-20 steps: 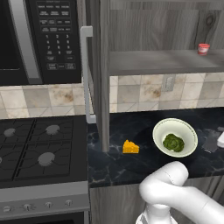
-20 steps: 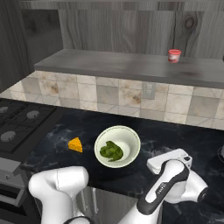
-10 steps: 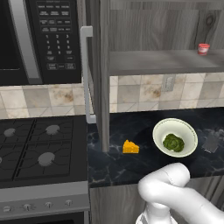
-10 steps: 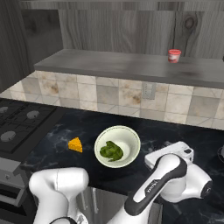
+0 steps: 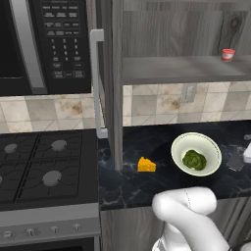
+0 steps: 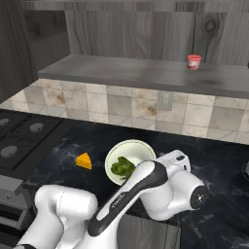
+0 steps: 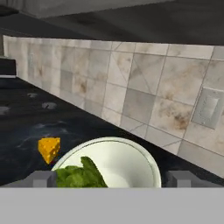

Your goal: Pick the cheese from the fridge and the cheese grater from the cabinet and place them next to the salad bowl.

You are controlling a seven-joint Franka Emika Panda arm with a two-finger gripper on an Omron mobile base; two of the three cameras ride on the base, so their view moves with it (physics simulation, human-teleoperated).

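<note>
The yellow-orange cheese (image 5: 146, 164) (image 6: 83, 161) (image 7: 49, 149) lies on the dark counter just left of the salad bowl (image 5: 177, 147) (image 6: 127, 145) (image 7: 135, 148), which holds green leaves. A dark-grey cheese grater (image 5: 236, 161) lies flat on the counter right of the bowl. My gripper (image 7: 113, 180) hovers low on the bowl's right side and looks across it toward the cheese, its fingertips (image 7: 43, 178) wide apart and holding nothing. The cabinet (image 5: 181, 68) (image 6: 136, 73) stands open above. The fridge is out of view.
A red-and-white cup (image 5: 228, 54) (image 6: 194, 62) sits on the cabinet shelf. The cabinet door (image 5: 112, 78) juts out edge-on with its bar handle (image 5: 96, 83). A black microwave (image 5: 49, 44) hangs over the stove (image 5: 44, 166). Tiled backsplash with an outlet (image 7: 205, 107).
In the right base view my hand has lifted and swung left, closer to the bowl. Cheese, bowl and grater lie where they were.
</note>
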